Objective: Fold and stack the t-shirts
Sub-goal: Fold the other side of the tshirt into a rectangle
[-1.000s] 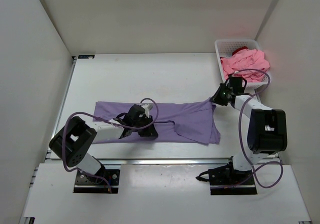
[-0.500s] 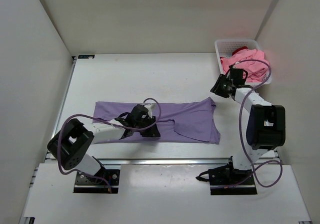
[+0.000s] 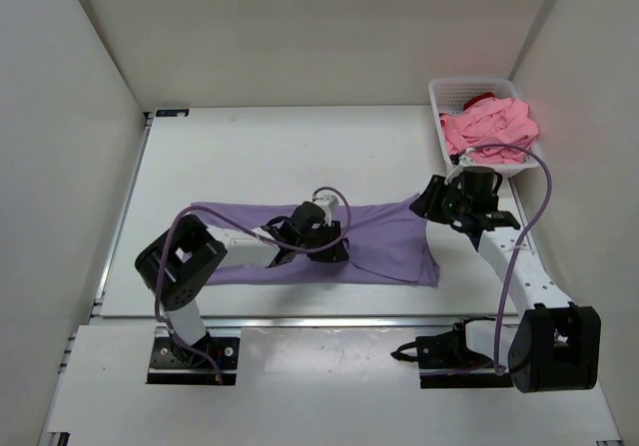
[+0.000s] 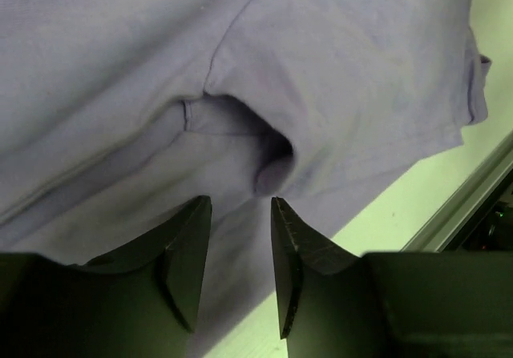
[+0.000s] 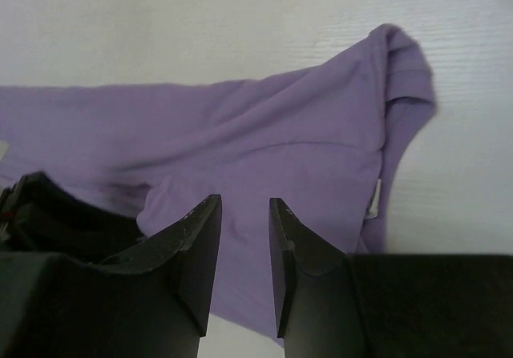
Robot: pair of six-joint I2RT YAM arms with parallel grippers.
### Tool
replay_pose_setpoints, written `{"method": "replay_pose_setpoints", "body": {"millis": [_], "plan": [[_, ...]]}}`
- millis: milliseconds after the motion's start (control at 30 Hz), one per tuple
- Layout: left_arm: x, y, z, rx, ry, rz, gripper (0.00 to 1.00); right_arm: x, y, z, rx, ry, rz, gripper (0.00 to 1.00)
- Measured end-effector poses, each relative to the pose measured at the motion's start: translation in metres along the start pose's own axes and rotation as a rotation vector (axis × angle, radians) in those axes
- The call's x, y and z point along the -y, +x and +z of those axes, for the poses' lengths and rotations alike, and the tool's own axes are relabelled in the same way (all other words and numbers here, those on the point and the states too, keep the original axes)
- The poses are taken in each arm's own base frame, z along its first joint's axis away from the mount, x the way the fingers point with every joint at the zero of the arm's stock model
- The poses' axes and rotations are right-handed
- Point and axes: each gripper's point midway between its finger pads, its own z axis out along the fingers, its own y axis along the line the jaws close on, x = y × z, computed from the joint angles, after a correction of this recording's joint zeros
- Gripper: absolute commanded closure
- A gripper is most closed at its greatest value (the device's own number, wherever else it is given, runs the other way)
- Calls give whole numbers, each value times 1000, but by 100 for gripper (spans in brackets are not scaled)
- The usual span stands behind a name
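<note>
Lavender tee (image 3: 389, 241) flat on table (image 3: 260, 157), 6 o'clock half; pink tee (image 3: 489, 125) heaped in basket (image 3: 441, 92) at 2 o'clock. L gripper (image 4: 238, 206) & R gripper (image 5: 243, 206): jaws slightly apart, empty, over lavender cloth. Fabric looks light, limp, prob. drapes; pinch hem/sleeve edges.

Lab test cell — white panel walls (image 3: 300, 37), aluminium-framed table (image 3: 260, 157)

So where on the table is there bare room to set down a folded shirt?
The bare patch is the far half of the table, between the lavender shirt and the back wall. Crowded: the near strip, where the left gripper and right gripper hover at that shirt, and the far-right corner, filled by the basket.
</note>
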Motion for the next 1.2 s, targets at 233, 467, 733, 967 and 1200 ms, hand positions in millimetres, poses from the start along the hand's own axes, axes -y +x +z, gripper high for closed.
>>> {"method": "replay_pose_setpoints", "body": {"millis": [233,467,733,967,1200], "plan": [[5,-11,9,40,16,8,44,-8,27,-7,-52,-61,-15,72],[10,-9,20,36,31,3,68,-12,40,-8,-89,-90,-20,71],[18,-3,18,9,56,-67,84,-11,45,-10,-108,-78,-24,72],[32,17,-5,-44,128,-220,75,-9,64,-3,-178,-38,-11,71],[24,54,-14,-159,142,-357,52,-7,77,5,-222,-1,6,73]]}}
